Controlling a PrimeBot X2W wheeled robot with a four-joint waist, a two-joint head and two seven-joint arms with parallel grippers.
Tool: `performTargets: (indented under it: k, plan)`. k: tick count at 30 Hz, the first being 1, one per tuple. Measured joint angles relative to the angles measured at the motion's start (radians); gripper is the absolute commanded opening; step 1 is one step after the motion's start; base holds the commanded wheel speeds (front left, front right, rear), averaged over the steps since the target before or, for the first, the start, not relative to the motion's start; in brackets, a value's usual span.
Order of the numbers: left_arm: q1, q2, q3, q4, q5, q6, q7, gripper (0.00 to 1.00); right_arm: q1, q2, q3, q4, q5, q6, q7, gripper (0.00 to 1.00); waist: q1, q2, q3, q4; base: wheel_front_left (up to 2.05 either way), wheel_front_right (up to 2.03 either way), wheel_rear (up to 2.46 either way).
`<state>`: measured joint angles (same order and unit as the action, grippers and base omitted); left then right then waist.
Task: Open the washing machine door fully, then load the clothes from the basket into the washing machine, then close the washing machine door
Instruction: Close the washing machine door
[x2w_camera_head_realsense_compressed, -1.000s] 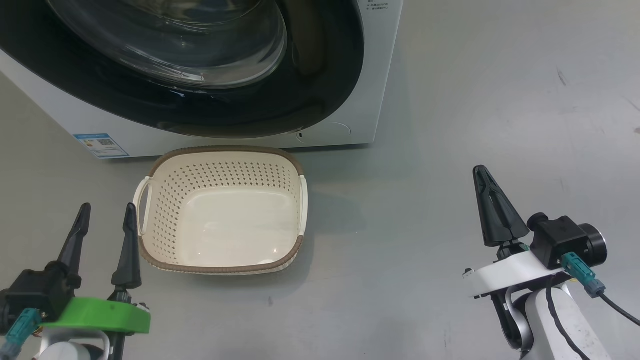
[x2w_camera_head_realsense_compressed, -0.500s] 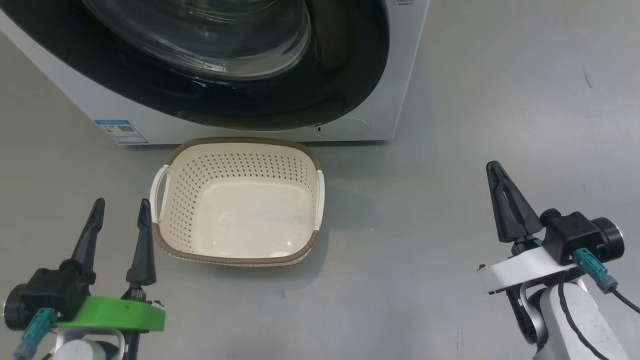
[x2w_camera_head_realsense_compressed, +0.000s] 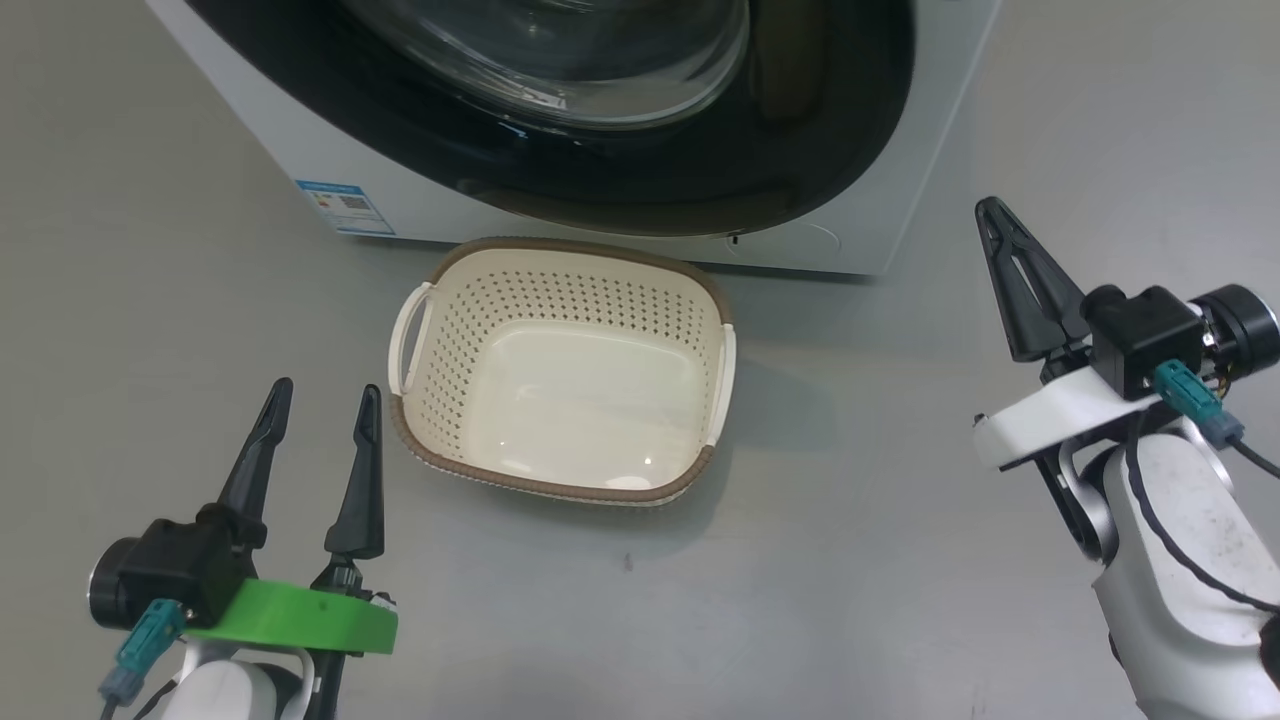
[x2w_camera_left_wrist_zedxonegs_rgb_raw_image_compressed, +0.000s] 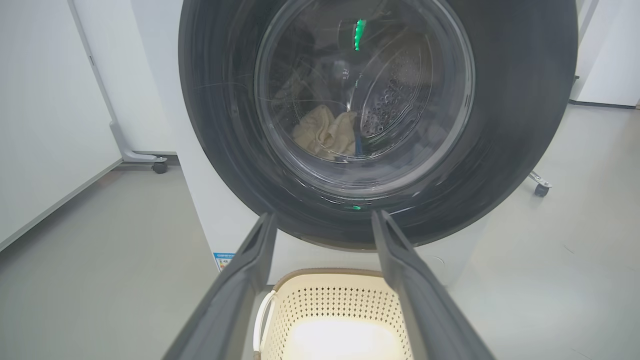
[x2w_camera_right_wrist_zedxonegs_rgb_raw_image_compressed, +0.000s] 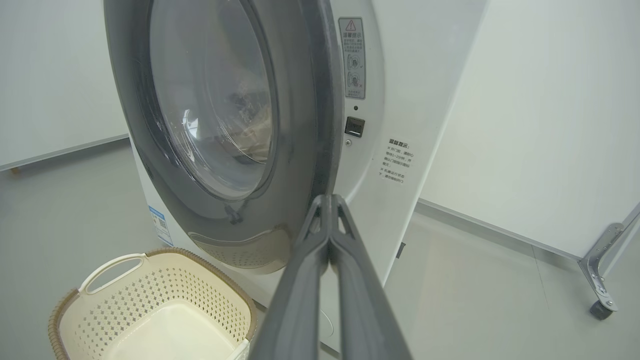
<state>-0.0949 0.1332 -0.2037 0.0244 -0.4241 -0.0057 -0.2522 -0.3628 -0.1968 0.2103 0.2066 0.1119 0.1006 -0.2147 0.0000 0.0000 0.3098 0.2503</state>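
- The small cream plastic basket (x2w_camera_head_realsense_compressed: 560, 295), a rounded rectangle with perforated walls, a brown woven-look rim and white side handles, sits just ahead and to the right of the left pincer (x2w_camera_head_realsense_compressed: 327, 390). Its smooth glossy bottom shows bare.
- It lies well to the left of the right pincer (x2w_camera_head_realsense_compressed: 988, 208).
- The big white front-loading washing machine (x2w_camera_head_realsense_compressed: 320, 150) stands beyond both pincers' fingertips, close behind the basket. A small blue label (x2w_camera_head_realsense_compressed: 345, 207) sits at its base.
- In the left wrist view, the pale yellow soft clothes (x2w_camera_left_wrist_zedxonegs_rgb_raw_image_compressed: 325, 135), with a strip of bright blue beside them, lie in the perforated steel drum, straight ahead of the left pincer's tips.
- The large round door (x2w_camera_left_wrist_zedxonegs_rgb_raw_image_compressed: 510, 125), with a wide glossy black rim and a clear bulging glass centre, covers the opening. Whether it is latched cannot be told.
- The left pincer is held level, well above the grey floor (x2w_camera_head_realsense_compressed: 850, 550). Its two long dark fingers stand wide apart and grip nothing, and a green collar sits at the wrist.
- The right pincer, on a white forearm, has its fingers pressed together and holds nothing. In its wrist view it points at the door's right edge.
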Motion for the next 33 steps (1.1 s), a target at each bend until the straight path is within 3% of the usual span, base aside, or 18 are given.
performTargets:
  k: [8,20,33]
  plan:
    - [-0.009,-0.023,-0.001,0.014,0.015,-0.010,0.000,1.00,-0.125,-0.003,0.060,0.079,-0.008,0.013,0.035,0.00,0.0000,0.0000,0.008,0.085,0.00,0.00,0.00]
    - [-0.009,-0.039,0.001,0.034,0.024,-0.023,0.000,1.00,-0.232,-0.016,0.072,0.213,-0.005,0.016,0.055,0.00,0.0000,0.0000,0.000,0.180,0.00,0.00,0.00]
    - [-0.008,-0.054,0.015,0.031,0.030,-0.036,0.000,1.00,-0.389,-0.037,0.070,0.329,0.011,0.021,0.086,0.00,0.0000,0.0000,0.017,0.228,0.00,0.00,0.00]
